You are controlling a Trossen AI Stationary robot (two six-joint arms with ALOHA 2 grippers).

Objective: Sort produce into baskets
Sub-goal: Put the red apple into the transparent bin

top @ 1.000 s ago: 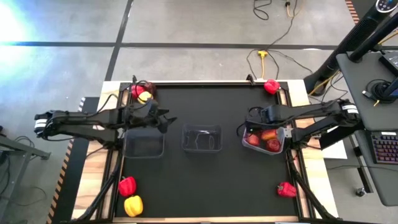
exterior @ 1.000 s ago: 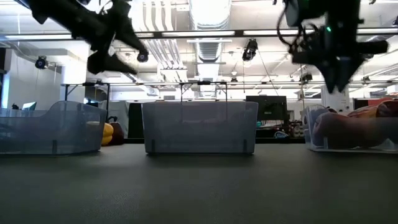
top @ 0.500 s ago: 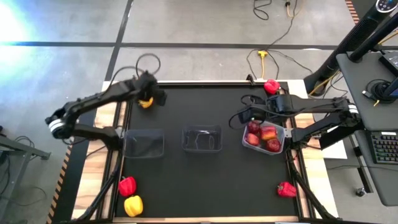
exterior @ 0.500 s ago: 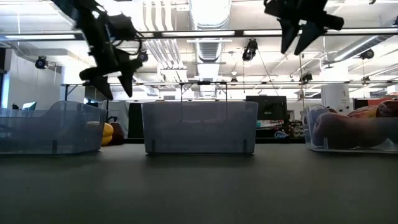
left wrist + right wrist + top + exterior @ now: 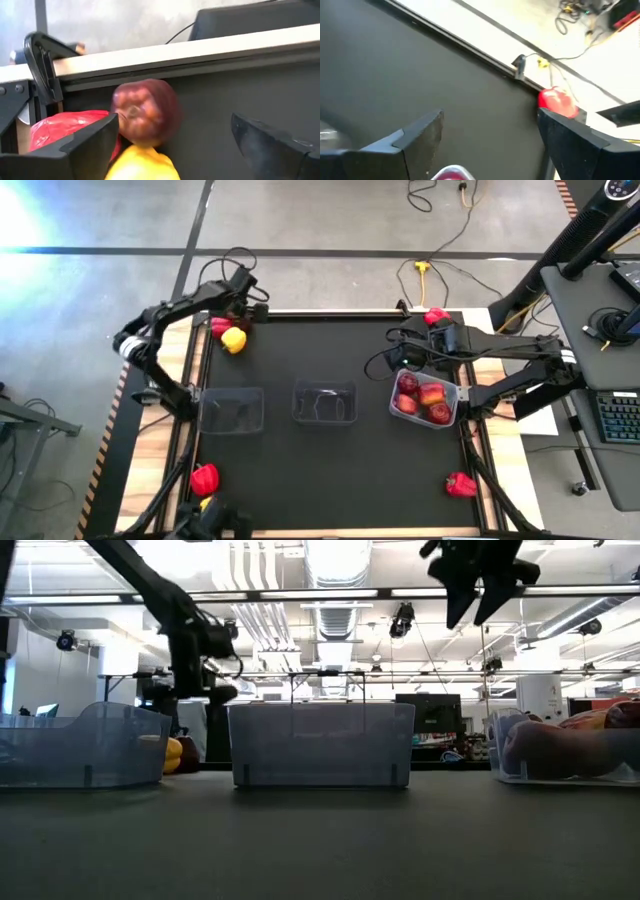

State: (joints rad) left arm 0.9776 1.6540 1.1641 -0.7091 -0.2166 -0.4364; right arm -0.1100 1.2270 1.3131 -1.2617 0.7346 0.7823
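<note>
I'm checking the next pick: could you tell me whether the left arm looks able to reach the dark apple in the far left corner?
Probably yes: the left gripper is open and faces the maroon apple, though a yellow pepper and red pepper crowd it.

Three clear rectangular plastic tubs (image 5: 323, 403) stood in a row; the right tub (image 5: 428, 402) held maroon apples (image 5: 408, 384). Glossy red and yellow peppers (image 5: 233, 340) lay at the mat's corners (image 5: 460, 484).
</note>
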